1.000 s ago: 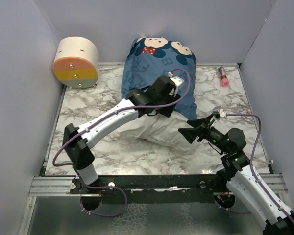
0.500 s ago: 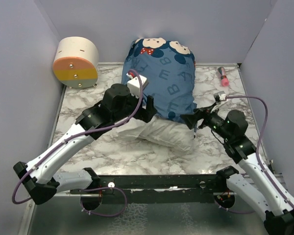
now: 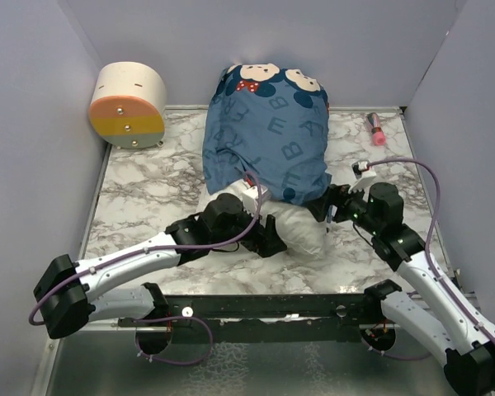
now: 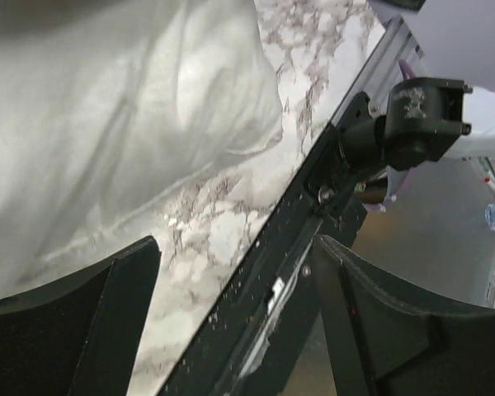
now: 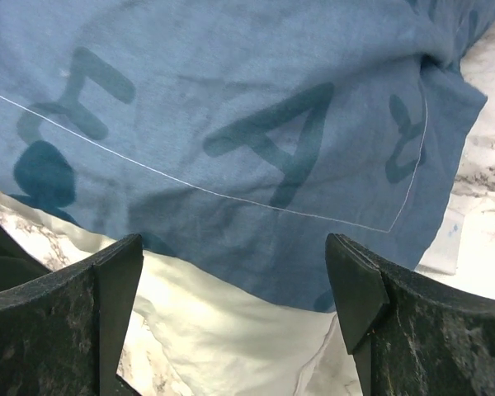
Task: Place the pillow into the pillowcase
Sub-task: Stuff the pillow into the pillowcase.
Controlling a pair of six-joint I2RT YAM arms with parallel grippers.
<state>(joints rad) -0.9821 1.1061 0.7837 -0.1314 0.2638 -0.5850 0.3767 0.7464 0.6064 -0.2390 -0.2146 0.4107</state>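
The dark blue pillowcase [image 3: 268, 136], printed with letters and mouse faces, covers most of the white pillow [image 3: 301, 229]. Only the pillow's near end sticks out toward the arms. My left gripper [image 3: 268, 239] is raised at that bare end's near left side and stands open. In the left wrist view the pillow [image 4: 107, 124] lies above and left of the empty left gripper [image 4: 235, 280]. My right gripper [image 3: 326, 208] is open at the pillow's right corner. The right wrist view looks past the right gripper [image 5: 231, 256] at the pillowcase [image 5: 231, 124] hem lying over the pillow [image 5: 231, 330].
A cream cylinder with orange and yellow bands [image 3: 128, 105] lies at the back left. A small pink item [image 3: 375, 129] sits at the back right. Grey walls enclose three sides. The black front rail [image 3: 256, 309] runs close under the left gripper.
My left arm swung off the pillowcase and down to the pillow's near end, its gripper now open. The right gripper moved in toward the pillow's right corner.
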